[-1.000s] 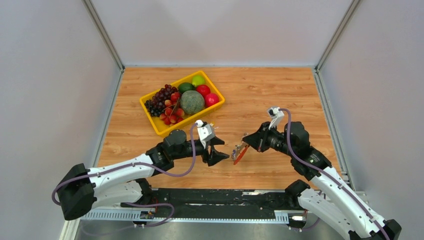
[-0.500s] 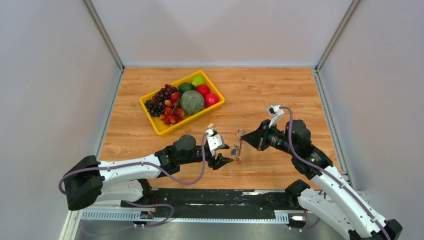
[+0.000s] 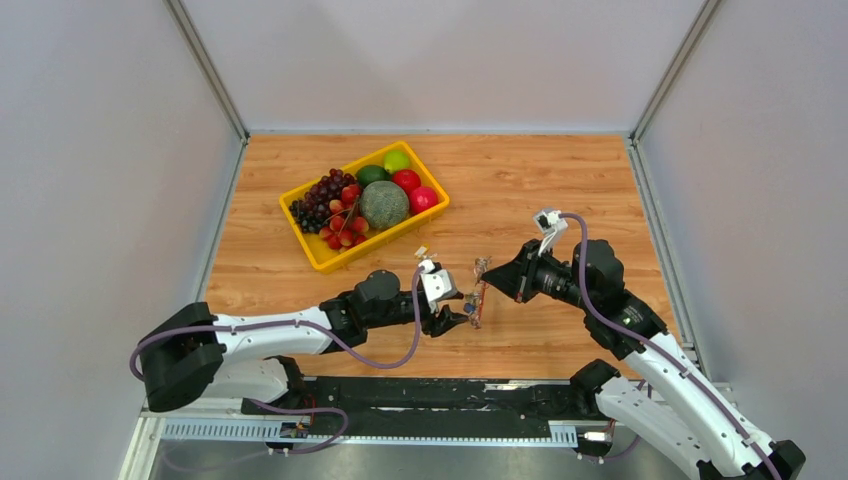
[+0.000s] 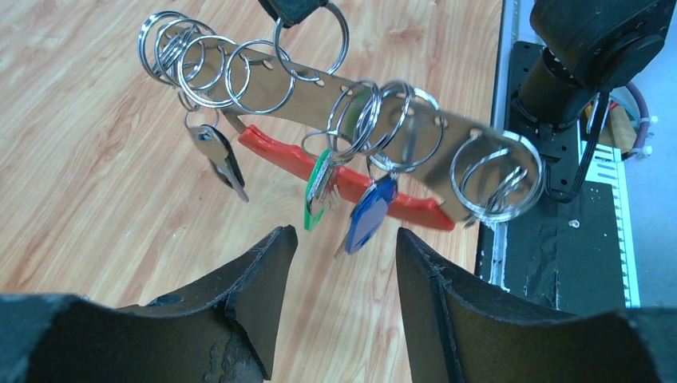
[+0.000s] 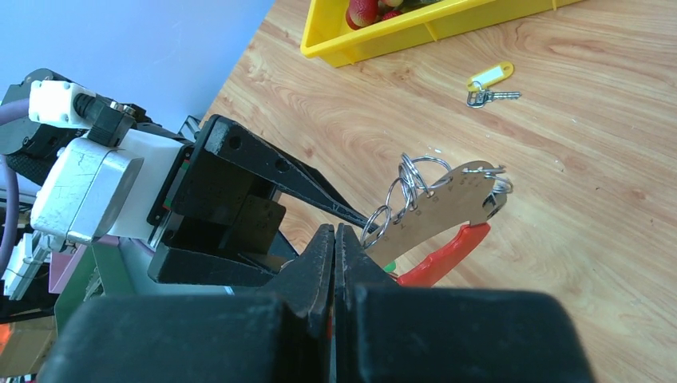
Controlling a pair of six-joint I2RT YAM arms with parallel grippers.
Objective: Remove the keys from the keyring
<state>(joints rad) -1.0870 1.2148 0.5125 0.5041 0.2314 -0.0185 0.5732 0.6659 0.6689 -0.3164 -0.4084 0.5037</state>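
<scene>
The keyring (image 4: 415, 136) is a flat metal strip with several split rings and a red fob (image 4: 279, 152). My right gripper (image 5: 335, 230) is shut on it and holds it above the table; it also shows in the top view (image 3: 478, 288). A silvery key with a dark head (image 4: 221, 159), a green-headed key (image 4: 318, 190) and a blue-headed key (image 4: 369, 215) hang from the rings. My left gripper (image 4: 342, 237) is open just under the blue key without touching it. A loose key with a pale yellow tag (image 5: 488, 82) lies on the table.
A yellow basket (image 3: 370, 245) of fruit stands at the back left of the wooden table. The loose yellow-tagged key (image 3: 422, 251) lies just behind my left wrist. The black base rail (image 3: 430, 395) runs along the near edge.
My left gripper has moved right, up to the keyring. My right gripper still holds the keyring, with the keys hanging down.
</scene>
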